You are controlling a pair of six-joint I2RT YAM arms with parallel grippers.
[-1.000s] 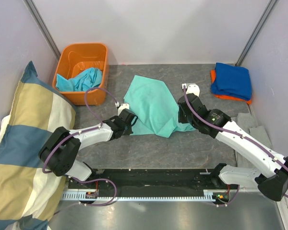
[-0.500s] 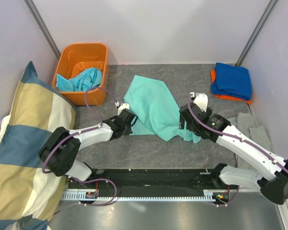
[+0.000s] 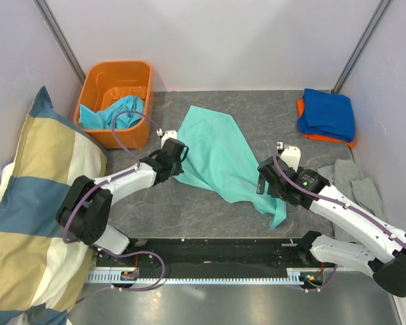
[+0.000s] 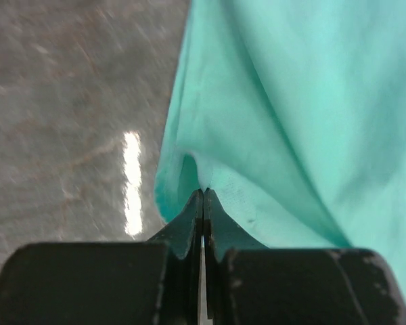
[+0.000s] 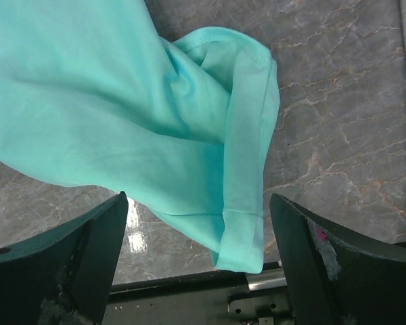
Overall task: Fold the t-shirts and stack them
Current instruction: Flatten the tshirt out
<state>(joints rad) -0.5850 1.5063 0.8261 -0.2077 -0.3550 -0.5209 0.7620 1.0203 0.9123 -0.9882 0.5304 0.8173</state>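
Observation:
A mint-teal t-shirt [image 3: 216,156] lies stretched slantwise across the middle of the table, its lower corner [image 3: 279,215] near the front edge. My left gripper [image 3: 178,150] is shut on the shirt's left edge; in the left wrist view the black fingers [image 4: 189,223] pinch a fold of the cloth [image 4: 291,122]. My right gripper [image 3: 271,184] hangs open above the lower right part of the shirt, and its wrist view shows a hemmed sleeve [image 5: 247,169] lying loose between the spread fingers [image 5: 98,237]. A royal blue shirt [image 3: 328,112] sits folded on an orange one [image 3: 310,135] at the back right.
An orange bin [image 3: 98,74] at the back left holds a turquoise shirt [image 3: 118,112]. A big striped pillow [image 3: 34,203] fills the left side. A grey cloth [image 3: 355,179] lies at the right. The black rail [image 5: 189,298] marks the table's front edge.
The right gripper pulled the shirt's corner toward the front edge, then opened and let it go. The left gripper moved back and left a little, still holding its edge.

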